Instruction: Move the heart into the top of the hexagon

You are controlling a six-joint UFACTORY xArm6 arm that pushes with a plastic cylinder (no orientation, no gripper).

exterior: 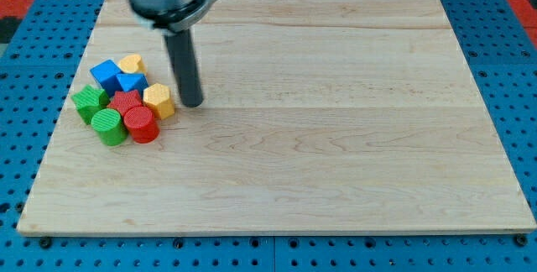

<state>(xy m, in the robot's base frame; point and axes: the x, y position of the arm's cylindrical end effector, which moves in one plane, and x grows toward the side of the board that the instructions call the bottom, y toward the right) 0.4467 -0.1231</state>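
Note:
A cluster of small blocks sits at the view's left on the wooden board [336, 138]. A yellow block that looks like the heart [132, 62] is at the cluster's top. A yellow hexagon [159, 101] is at the cluster's right edge. Between them lies a blue block [131, 82], touching both. My tip [191, 103] rests on the board just to the right of the yellow hexagon, very close to it or touching it, and below and to the right of the heart.
The cluster also holds a second blue block [106, 74], a green block [89, 101], a green cylinder [108, 126], a red block [126, 102] and a red cylinder [141, 124]. Blue pegboard [512, 45] surrounds the board.

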